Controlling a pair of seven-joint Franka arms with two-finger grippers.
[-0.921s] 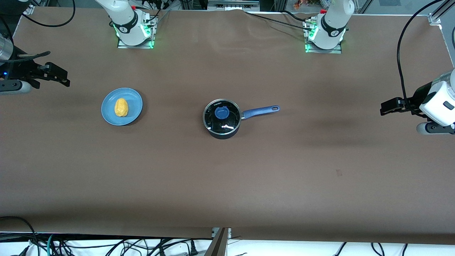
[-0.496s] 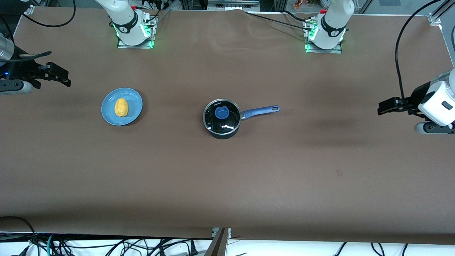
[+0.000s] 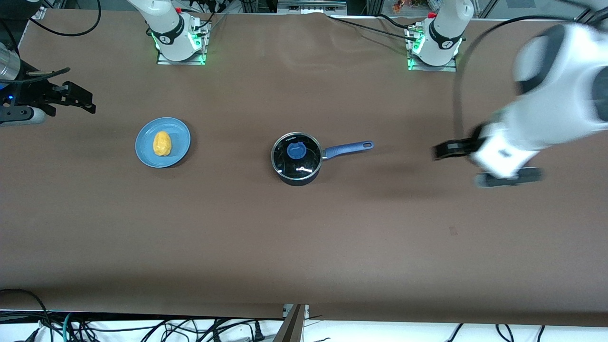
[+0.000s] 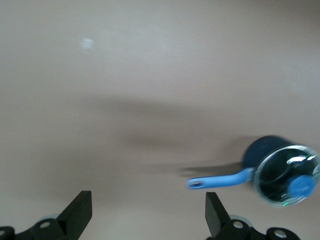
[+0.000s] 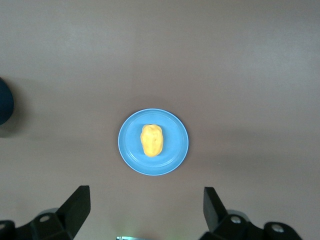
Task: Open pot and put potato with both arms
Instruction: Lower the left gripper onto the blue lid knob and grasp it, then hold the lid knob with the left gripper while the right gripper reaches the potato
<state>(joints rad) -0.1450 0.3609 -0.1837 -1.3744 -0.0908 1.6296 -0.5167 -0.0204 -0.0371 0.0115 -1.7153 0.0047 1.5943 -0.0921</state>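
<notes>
The black pot (image 3: 285, 164) stands mid-table with its blue handle (image 3: 349, 148) pointing toward the left arm's end. The glass lid with a blue knob (image 3: 297, 151) sits on it. The yellow potato (image 3: 162, 143) lies on a light-blue plate (image 3: 178, 135) toward the right arm's end. My left gripper (image 3: 439, 152) is open and empty in the air, past the handle's tip. Its wrist view shows the pot (image 4: 265, 150) and handle (image 4: 220, 181) above the right-hand finger. My right gripper (image 3: 88, 102) is open and empty; its wrist view shows the potato (image 5: 152, 140).
The brown table (image 3: 304, 237) carries only the pot and the plate (image 5: 177, 150). The arm bases (image 3: 175, 38) stand along the table's edge farthest from the front camera. Cables hang below the nearest edge. A dark part of the pot (image 5: 4, 107) shows at the right wrist view's border.
My left arm has swung in from the table's end toward the pot's handle, moving fast. My right gripper has barely moved. Pot, lid and potato have not moved.
</notes>
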